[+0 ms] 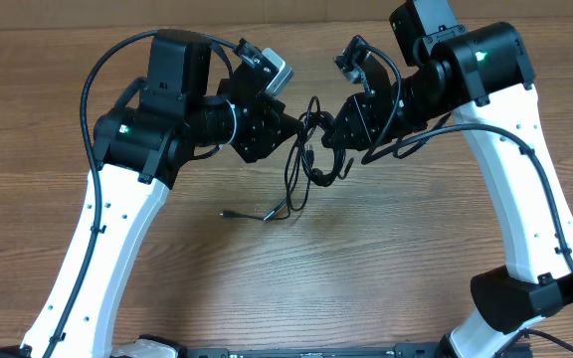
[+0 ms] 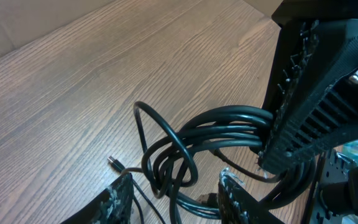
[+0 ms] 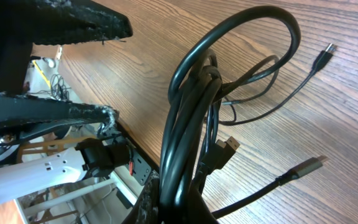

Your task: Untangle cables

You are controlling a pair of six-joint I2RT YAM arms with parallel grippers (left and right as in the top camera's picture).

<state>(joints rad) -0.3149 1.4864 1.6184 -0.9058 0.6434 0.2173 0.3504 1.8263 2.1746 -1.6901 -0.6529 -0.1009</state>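
The cables [image 1: 309,151] are clenched in the right gripper [image 1: 334,137], the bundle's long axis hanging down from it, with plug ends dangling above the table [image 1: 416,259]. The left gripper [image 1: 294,127], just beside, is parted and empty.

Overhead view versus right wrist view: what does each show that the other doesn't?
Overhead only: the white right arm. Right wrist only: the cluttered floor past the table edge. Both: the thin black knotted cables and brown wooden table.
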